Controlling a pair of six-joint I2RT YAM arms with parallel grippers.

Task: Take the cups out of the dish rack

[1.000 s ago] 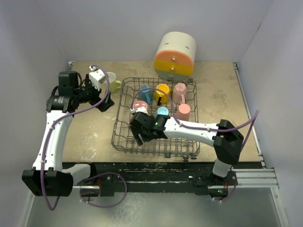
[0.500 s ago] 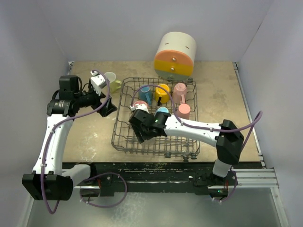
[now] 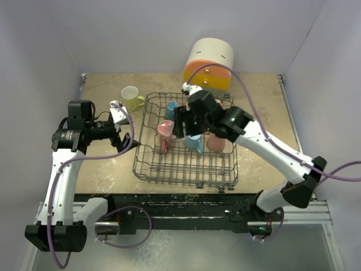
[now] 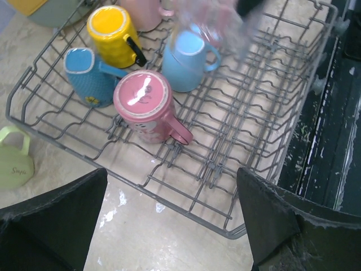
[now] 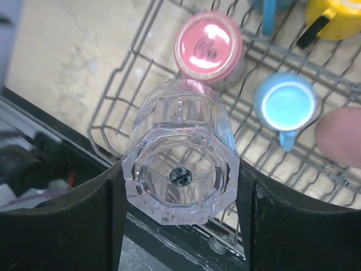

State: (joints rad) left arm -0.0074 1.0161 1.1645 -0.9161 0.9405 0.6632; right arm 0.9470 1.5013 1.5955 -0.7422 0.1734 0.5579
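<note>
**One glass lifted, six mugs in the rack, one mug outside it**

The large grey wire dish rack (image 3: 139, 158) sits on the beige table (image 3: 265, 107), just in front of a big cream, orange and green cylinder (image 3: 208, 62). The right arm (image 3: 271, 144) reaches over the middle of the rack. The right jaws are clamped on the single clear faceted glass (image 5: 180, 141), one finger against each side. The glass hangs above the rack, clear of its wire floor (its base faces the wrist camera).

Six handled mugs are inside the rack:
- One medium-blue mug (image 4: 87, 76) is at the back left.
- One yellow mug (image 4: 113, 28) with a black handle is at the back, beside the medium-blue mug.
- One light-blue mug (image 4: 189, 59) is near the middle.
- The first pink mug (image 4: 148, 104) is bottom-up at the left of centre.
- The second pink mug (image 4: 146, 11) is at the back, next to the yellow one.
- The third pink mug (image 3: 216, 141) is on the right side, beside the light-blue one.

One lime-yellow mug (image 3: 131, 97) stands mouth-up on the table, just outside the rack's back left corner.

The left arm (image 3: 62, 164) holds the left jaws spread wide and gripping nothing, over the table off the rack's left side.
</note>
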